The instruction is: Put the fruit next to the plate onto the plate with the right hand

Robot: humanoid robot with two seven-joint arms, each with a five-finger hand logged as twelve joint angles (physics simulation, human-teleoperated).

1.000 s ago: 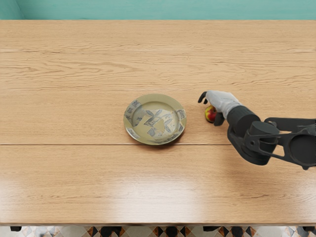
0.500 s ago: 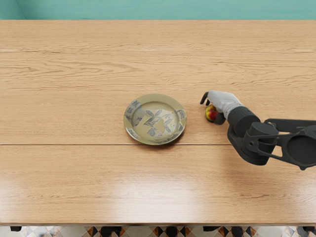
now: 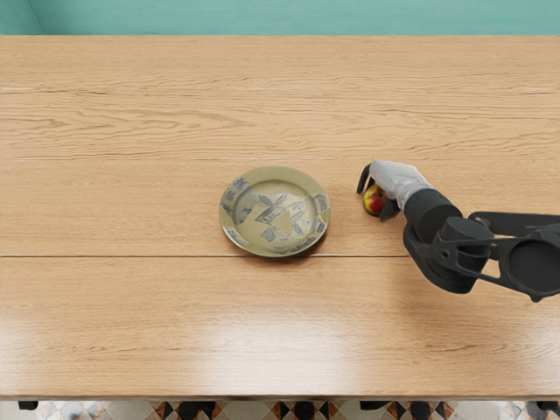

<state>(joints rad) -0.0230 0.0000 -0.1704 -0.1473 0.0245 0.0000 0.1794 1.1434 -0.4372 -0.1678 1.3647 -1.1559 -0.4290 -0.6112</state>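
Fruit: a small red and yellow fruit [image 3: 372, 201] sat on the table [image 3: 175, 306], right of centre in the frame, just beside the plate's right edge and not on it.
Plate: the round, yellowish plate [image 3: 275, 211] lay near the centre of the frame, with a grey-blue leaf pattern on its face and nothing lying in it.
Right hand: the pale right hand [image 3: 394, 182] lay over the upper right side of the fruit, hiding part of it. Whether it gripped the fruit or only rested there could not be told.
Right arm: the dark arm [image 3: 472, 249] came in from the right edge, low over the table.
Edges: the table's far edge met a teal wall [image 3: 262, 16] at the top of the frame. Its near edge ran along the bottom, above a strip of patterned floor [image 3: 262, 409].
Open room: bare wood stretched left of the plate, behind it and in front of it. Only a narrow gap of wood lay between plate and fruit.
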